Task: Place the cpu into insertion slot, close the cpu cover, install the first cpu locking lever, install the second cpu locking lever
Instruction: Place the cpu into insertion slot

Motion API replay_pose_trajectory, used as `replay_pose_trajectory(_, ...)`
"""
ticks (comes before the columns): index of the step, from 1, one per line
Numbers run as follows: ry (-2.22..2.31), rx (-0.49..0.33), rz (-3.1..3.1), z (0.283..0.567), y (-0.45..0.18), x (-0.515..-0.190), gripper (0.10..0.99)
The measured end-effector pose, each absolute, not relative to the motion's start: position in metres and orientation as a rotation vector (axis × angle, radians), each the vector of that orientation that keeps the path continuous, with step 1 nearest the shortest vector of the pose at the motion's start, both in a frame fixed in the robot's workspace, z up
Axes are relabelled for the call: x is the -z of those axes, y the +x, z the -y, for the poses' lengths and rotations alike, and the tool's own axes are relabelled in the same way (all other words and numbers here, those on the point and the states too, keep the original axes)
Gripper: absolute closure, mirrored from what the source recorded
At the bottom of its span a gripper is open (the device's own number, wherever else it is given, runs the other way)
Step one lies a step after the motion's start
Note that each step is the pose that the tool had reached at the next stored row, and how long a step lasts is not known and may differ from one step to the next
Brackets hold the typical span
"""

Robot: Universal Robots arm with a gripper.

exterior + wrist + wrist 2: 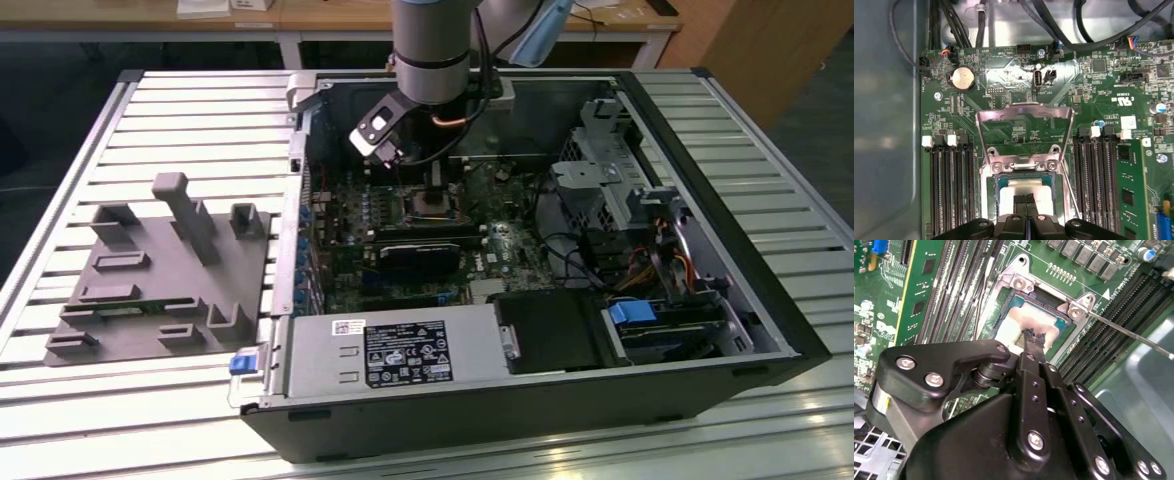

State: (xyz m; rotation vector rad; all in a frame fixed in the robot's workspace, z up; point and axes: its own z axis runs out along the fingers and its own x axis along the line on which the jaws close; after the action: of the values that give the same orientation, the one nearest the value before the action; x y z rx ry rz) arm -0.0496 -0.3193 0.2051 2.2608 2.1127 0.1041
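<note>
Pincer [1033,338] closed, touching seated cpu [1013,325], first wrist view shows cpu cover [1024,110] raised

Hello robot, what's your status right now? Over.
Status: gripper shut, tips at the cpu. The cpu lies in the insertion slot. The cpu cover stands open, nothing blocking it.

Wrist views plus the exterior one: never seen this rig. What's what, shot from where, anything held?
The exterior view looks down on a slatted table carrying an open computer case and a grey fixture. One robot arm reaches into the case. Both wrist views come from cameras riding on that arm, looking at the motherboard. There the gripper, shut, touches the cpu, which lies in the insertion slot. The cpu cover stands raised open. Nothing looks clamped.
</note>
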Motion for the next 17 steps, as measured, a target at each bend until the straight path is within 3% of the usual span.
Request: replay_pose_trajectory(17, 2.261, -0.104, -2.113, 0.319, -0.05, -0.251, 0.98)
